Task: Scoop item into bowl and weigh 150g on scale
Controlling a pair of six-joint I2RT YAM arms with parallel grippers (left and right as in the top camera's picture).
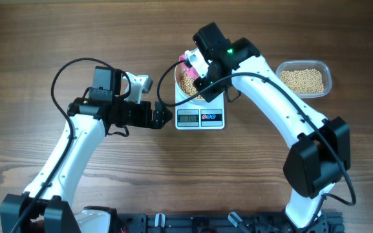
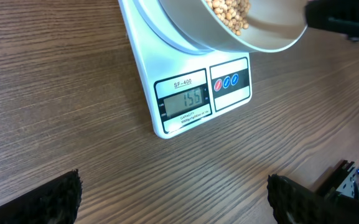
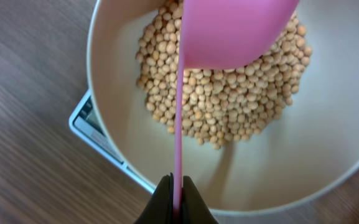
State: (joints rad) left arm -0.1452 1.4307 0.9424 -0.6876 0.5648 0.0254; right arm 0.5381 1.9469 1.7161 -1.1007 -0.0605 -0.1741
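The white bowl [image 3: 328,155] stands on the white scale [image 2: 185,106] and holds a heap of pale-tan beans [image 3: 223,93]. My right gripper [image 3: 177,193] is shut on the thin handle of a pink scoop [image 3: 229,31], whose cup hangs over the beans inside the bowl. From overhead, the right wrist covers most of the bowl [image 1: 181,90]. My left gripper [image 1: 162,117] hovers just left of the scale [image 1: 200,118], open, with only bare wood between its fingers [image 2: 55,199]. The scale's display faces it.
A clear rectangular tub [image 1: 304,79] holding more beans sits at the back right. The right arm arches from the front right over to the bowl. A black cable loops over the left arm.
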